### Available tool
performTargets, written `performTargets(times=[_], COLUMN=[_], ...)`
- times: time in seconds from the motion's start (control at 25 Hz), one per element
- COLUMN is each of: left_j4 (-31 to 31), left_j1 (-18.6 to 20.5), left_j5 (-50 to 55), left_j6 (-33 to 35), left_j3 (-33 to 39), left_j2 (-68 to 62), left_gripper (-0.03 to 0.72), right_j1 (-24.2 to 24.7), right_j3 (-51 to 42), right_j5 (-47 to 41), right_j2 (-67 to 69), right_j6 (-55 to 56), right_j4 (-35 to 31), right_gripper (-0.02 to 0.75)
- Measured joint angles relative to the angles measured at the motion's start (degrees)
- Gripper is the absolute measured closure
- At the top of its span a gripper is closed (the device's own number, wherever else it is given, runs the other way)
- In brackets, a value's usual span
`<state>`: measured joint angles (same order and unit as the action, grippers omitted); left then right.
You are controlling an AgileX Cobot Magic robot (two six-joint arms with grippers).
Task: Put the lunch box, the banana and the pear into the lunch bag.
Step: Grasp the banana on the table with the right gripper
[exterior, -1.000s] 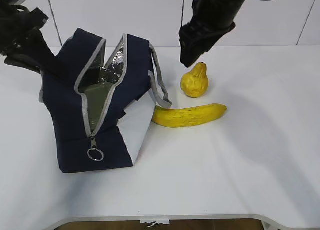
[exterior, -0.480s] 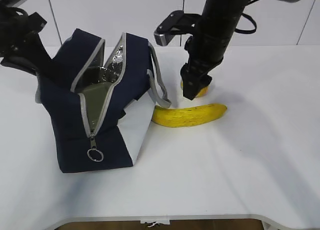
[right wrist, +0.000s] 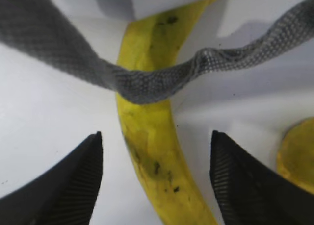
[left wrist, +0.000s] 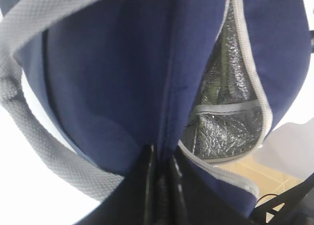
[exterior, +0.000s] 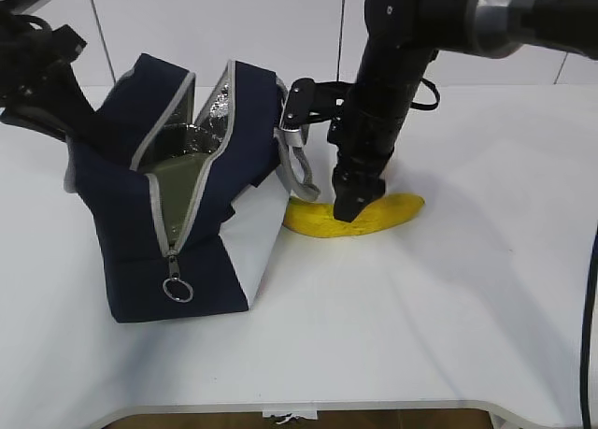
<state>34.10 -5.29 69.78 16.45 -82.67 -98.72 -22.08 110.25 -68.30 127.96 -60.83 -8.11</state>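
The navy lunch bag [exterior: 201,251] stands at the left with its zipper open. A sage-green surface [exterior: 179,181] inside it looks like the lunch box lid. My left gripper [exterior: 82,122] is shut on the bag's navy fabric [left wrist: 122,63] at the far rim, fingers [left wrist: 148,176] pinched together. The banana [exterior: 397,207] lies on the table right of the bag. My right gripper [exterior: 348,207] is down over its middle, open, one finger [right wrist: 73,181] above each side of the banana [right wrist: 142,43] without touching. The pear [right wrist: 297,156] shows only as a yellow edge; my right arm hides it in the exterior view.
One grey bag handle [right wrist: 54,53] droops across the banana's bag-side end, just ahead of my right fingers, and hangs off the bag [exterior: 301,172]. The white table's front edge [exterior: 299,406] runs along the bottom. A white wall stands behind.
My right gripper came down closer above the banana; its arm now covers the pear. The left gripper and the bag kept still.
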Motion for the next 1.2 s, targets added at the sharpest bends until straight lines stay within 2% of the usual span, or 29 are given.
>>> performTargets(times=[1.04, 1.2], left_j4=[-0.14, -0.14], left_j1=[0.0, 0.0], left_j5=[0.0, 0.0], left_j6=[0.0, 0.0], left_j3=[0.0, 0.0], left_j2=[0.0, 0.0], left_gripper=[0.675, 0.675], right_j1=[0.0, 0.0], right_j3=[0.0, 0.0], right_j5=[2.33, 2.81], right_j2=[3.0, 4.21], right_j6=[-0.63, -0.63], right_j4=[-3.57, -3.7], right_gripper=[0.212, 0.252])
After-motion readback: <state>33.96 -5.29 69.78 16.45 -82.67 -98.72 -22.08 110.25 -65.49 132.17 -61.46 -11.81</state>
